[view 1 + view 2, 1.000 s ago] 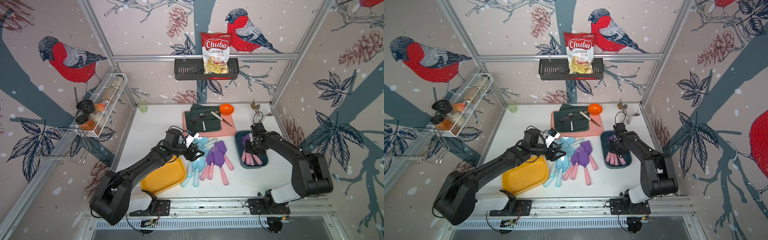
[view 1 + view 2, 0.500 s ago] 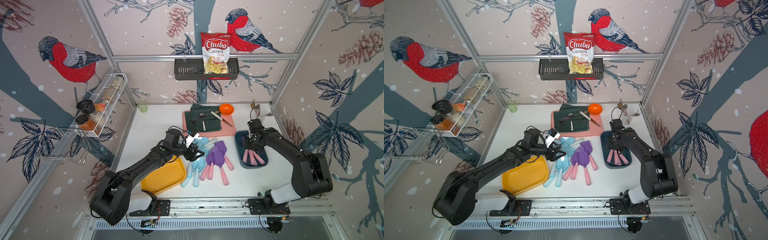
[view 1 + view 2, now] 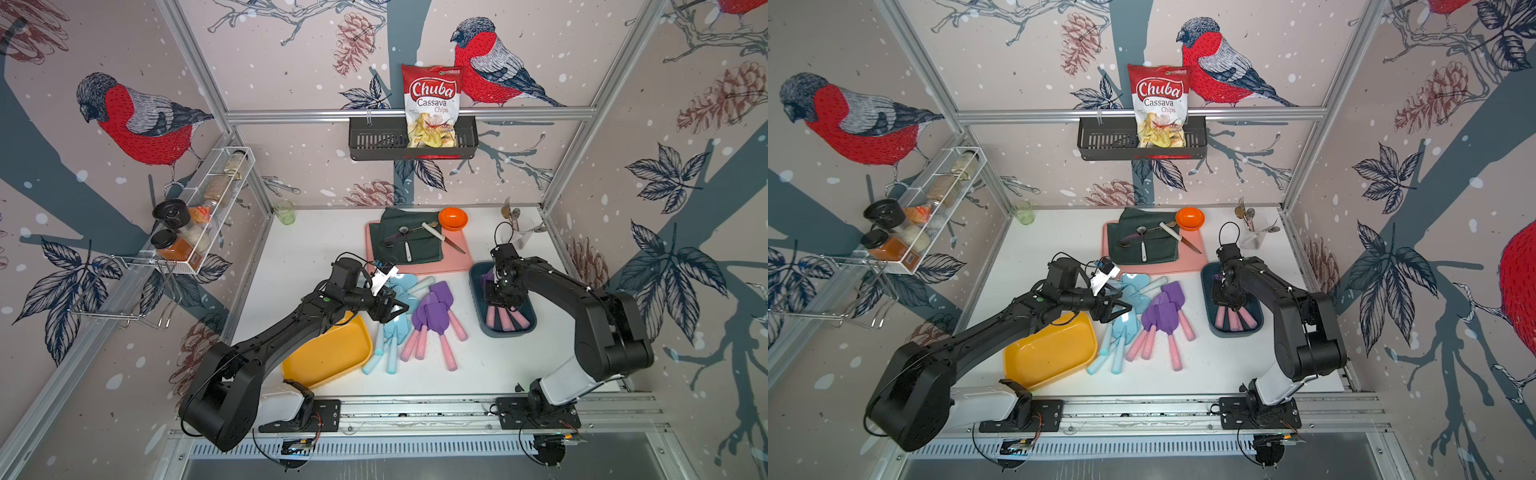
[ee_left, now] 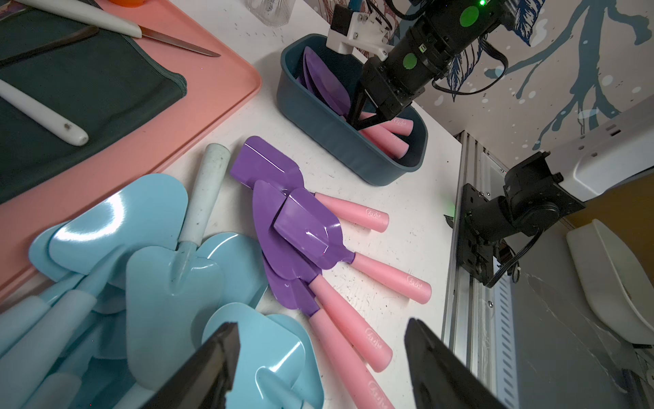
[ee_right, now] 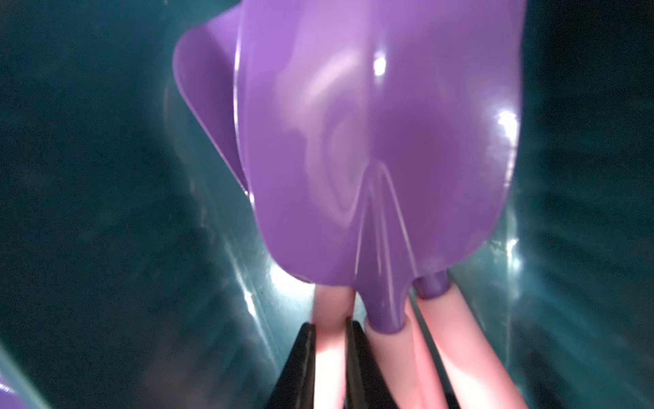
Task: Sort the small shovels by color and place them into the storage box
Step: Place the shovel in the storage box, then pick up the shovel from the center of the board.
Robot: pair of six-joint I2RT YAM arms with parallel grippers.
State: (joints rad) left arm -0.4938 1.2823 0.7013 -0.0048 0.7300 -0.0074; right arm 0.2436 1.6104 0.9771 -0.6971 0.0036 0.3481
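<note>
Yellow plastic sits furthest left: the yellow tray, which I take to be the home for the light-blue set, though nothing blue lies in it yet. Just beside it my left gripper hangs over the blue shovels, jaws spread wide and holding nothing. I judge it is placed there to drop onto a handle. Those shovels lie heaped, most with blades toward the back wall and handles toward the front rail. One is reversed, its handle pointing back toward the pink board.

Next along, the purple shovels overlap at the blades, their long axes fanning front to back and their pink handles toward the rail.

Further right is the storage box, dark teal, taking the purple set. My right gripper is down inside it, jaws narrowed around the pink handle of one boxed shovel. In the wrist view it looks pinched, which I read as either laying it down or nudging it straight. The shovels in there run along the box's length, blades at the far end and handles at the near end.
</note>
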